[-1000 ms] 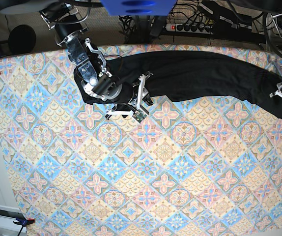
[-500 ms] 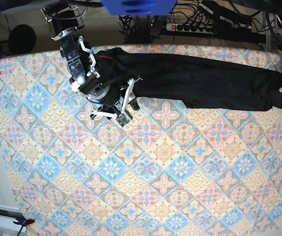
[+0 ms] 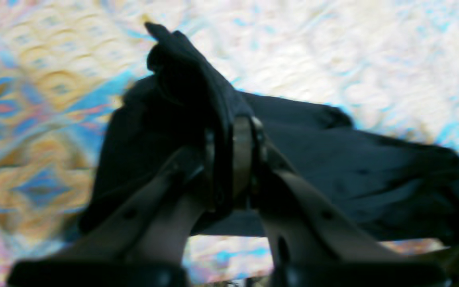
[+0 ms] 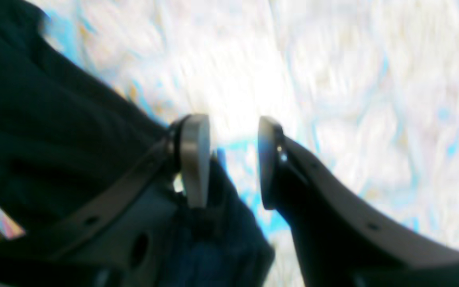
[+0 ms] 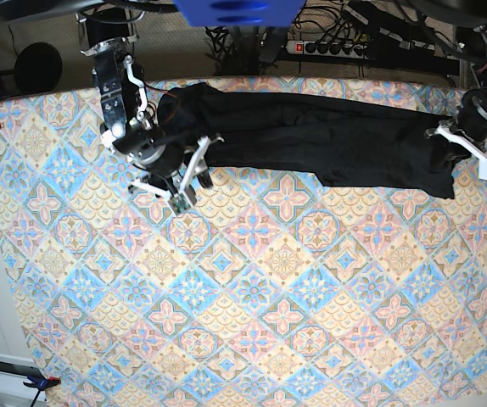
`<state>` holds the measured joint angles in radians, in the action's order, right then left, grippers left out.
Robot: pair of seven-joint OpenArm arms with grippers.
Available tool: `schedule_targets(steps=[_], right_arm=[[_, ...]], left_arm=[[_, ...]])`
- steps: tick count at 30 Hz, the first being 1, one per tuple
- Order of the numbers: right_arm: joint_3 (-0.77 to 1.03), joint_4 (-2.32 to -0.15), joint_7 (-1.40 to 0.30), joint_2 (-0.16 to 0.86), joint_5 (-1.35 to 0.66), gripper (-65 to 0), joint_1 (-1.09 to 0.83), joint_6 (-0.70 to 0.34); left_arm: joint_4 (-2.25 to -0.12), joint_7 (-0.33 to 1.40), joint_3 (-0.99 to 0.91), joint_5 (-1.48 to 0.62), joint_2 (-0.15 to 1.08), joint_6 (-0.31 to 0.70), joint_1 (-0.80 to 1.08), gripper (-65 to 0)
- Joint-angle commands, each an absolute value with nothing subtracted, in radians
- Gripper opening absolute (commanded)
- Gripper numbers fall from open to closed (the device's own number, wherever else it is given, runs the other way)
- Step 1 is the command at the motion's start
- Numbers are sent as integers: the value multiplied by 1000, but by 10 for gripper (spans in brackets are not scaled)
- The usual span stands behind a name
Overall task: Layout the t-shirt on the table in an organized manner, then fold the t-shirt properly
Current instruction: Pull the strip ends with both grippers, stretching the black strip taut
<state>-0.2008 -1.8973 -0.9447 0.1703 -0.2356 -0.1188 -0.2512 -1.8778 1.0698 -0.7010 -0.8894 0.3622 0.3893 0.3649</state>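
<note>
The table [image 5: 252, 297] lies bare from 6 o'clock to centre. Beyond, the t-shirt [image 5: 328, 136] stretches 9-to-3 along the far edge. The left gripper [image 3: 232, 159] pinches its 3 o'clock end. The right gripper [image 4: 227, 159] gapes empty at 9, cloth beside it; base and wrist views show both.
</note>
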Motion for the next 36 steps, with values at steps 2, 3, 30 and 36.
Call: schedule_targets(steps=[2, 3, 30, 36], right_arm=[[-199, -1920, -909, 173, -248, -451, -97, -252], [-199, -1923, -909, 185, -248, -451, -97, -252], [-180, -1948, -914, 237, -248, -448, -101, -252], [-71, -1948, -915, 237, -248, -448, -157, -252]], left_arm=[[-1900, 1099, -696, -901, 349, 392, 329, -650], [-1903, 1113, -679, -901, 340, 392, 317, -650], [-1908, 1132, -432, -1141, 420, 392, 321, -424], [-1856, 1129, -483, -1328, 492, 392, 312, -363]])
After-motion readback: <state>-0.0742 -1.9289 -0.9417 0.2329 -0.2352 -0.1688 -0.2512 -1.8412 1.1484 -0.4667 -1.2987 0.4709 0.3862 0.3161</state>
